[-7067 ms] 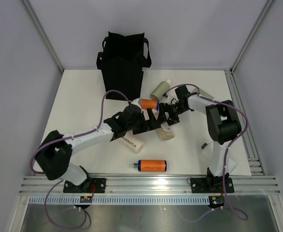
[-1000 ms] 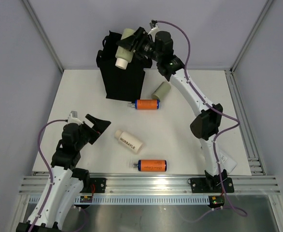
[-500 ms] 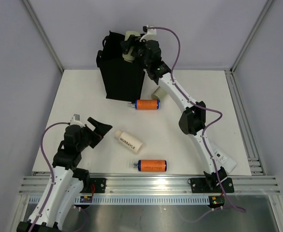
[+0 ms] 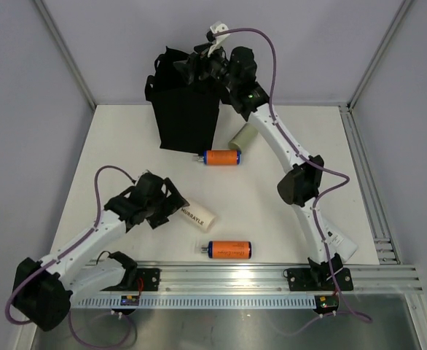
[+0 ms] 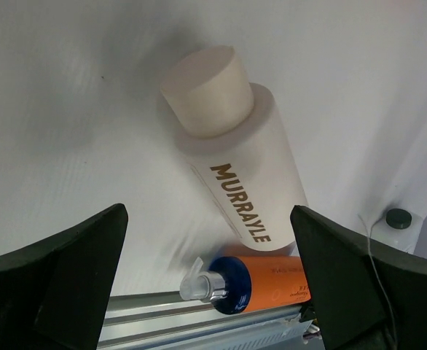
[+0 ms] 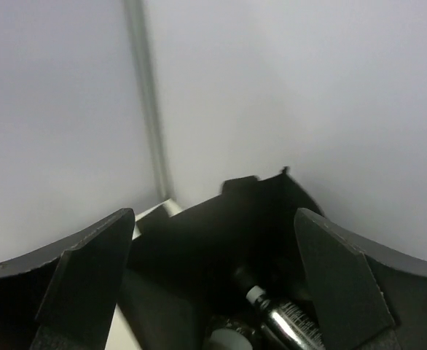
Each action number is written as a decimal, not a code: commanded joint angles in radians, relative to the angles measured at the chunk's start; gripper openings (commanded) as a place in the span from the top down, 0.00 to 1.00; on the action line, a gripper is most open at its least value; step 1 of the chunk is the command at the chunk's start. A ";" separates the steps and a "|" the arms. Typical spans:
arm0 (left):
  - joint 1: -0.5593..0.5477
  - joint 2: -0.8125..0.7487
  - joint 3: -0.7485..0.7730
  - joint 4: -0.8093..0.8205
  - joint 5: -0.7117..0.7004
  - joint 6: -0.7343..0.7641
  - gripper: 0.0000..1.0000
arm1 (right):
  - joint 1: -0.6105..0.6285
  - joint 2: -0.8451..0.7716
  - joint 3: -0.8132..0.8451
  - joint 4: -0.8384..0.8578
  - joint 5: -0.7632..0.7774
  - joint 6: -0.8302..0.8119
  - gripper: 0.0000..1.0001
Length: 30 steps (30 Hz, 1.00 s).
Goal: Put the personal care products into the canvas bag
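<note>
The black canvas bag point(image 4: 187, 109) stands at the back of the table. My right gripper point(image 4: 192, 70) hangs open and empty over its mouth. In the right wrist view the gripper point(image 6: 213, 292) looks down into the bag point(image 6: 199, 240), where a dark amber bottle point(image 6: 290, 321) and a pale cap point(image 6: 226, 343) lie. My left gripper point(image 4: 174, 205) is open just left of the cream MURRAYLE bottle point(image 4: 198, 214), whose cap end points at it point(image 5: 235, 175). Two orange bottles point(image 4: 221, 157) point(image 4: 229, 249) and a sage green bottle point(image 4: 243, 136) lie on the table. The near orange bottle also shows in the left wrist view point(image 5: 268, 283).
The table's white surface point(image 4: 126, 153) ends at an aluminium rail point(image 4: 221, 277) along the near edge. Grey walls close in the left, right and back. The right arm's elbow point(image 4: 299, 186) stands over the right half of the table.
The sage green bottle my right gripper held over the bag is gone from its jaws, which are now open. My left arm has swung right, up to the cream bottle.
</note>
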 commanded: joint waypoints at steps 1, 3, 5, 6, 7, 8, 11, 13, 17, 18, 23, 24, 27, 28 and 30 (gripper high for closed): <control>-0.073 0.071 0.089 -0.032 -0.149 -0.133 0.01 | -0.052 -0.126 0.053 -0.182 -0.331 -0.070 0.00; -0.108 0.138 0.131 -0.035 -0.164 -0.183 0.01 | -0.070 -0.184 0.035 -0.321 -0.436 -0.092 0.01; -0.122 0.198 0.152 -0.026 -0.155 -0.214 0.01 | -0.104 -0.279 -0.083 -0.430 -0.511 -0.120 0.01; -0.130 0.271 0.164 -0.021 -0.141 -0.243 0.01 | -0.118 -0.324 -0.146 -0.452 -0.533 -0.155 0.00; -0.136 0.310 0.196 -0.021 -0.123 -0.254 0.01 | -0.130 -0.371 -0.307 -0.464 -0.542 -0.172 0.01; -0.144 0.351 0.216 -0.026 -0.118 -0.272 0.01 | -0.159 -0.472 -0.403 -0.465 -0.559 -0.187 0.00; -0.190 0.532 0.312 -0.078 -0.120 -0.303 0.01 | -0.256 -0.622 -0.681 -0.503 -0.614 -0.201 0.01; -0.216 0.646 0.339 -0.075 -0.115 -0.337 0.03 | -0.316 -0.678 -0.841 -0.523 -0.669 -0.188 0.00; -0.219 0.761 0.320 0.046 -0.111 -0.288 0.41 | -0.434 -0.844 -1.045 -0.646 -0.789 -0.287 0.01; -0.211 0.768 0.307 0.069 -0.114 -0.277 0.59 | -0.463 -0.869 -1.105 -0.682 -0.798 -0.353 0.00; -0.174 0.687 0.192 0.380 -0.042 -0.057 0.86 | -0.529 -1.039 -1.338 -0.771 -0.876 -0.438 0.01; -0.152 0.662 0.131 0.557 -0.008 -0.023 0.93 | -0.538 -1.057 -1.411 -0.774 -0.885 -0.450 0.01; -0.064 0.576 -0.031 0.872 0.220 -0.010 1.00 | -0.554 -1.100 -1.508 -0.802 -0.910 -0.479 0.01; -0.038 0.567 -0.056 1.055 0.321 -0.022 1.00 | -0.554 -1.103 -1.522 -0.834 -0.918 -0.490 0.01; 0.025 0.557 -0.099 1.227 0.409 -0.061 1.00 | -0.554 -1.087 -1.548 -0.872 -0.939 -0.517 0.00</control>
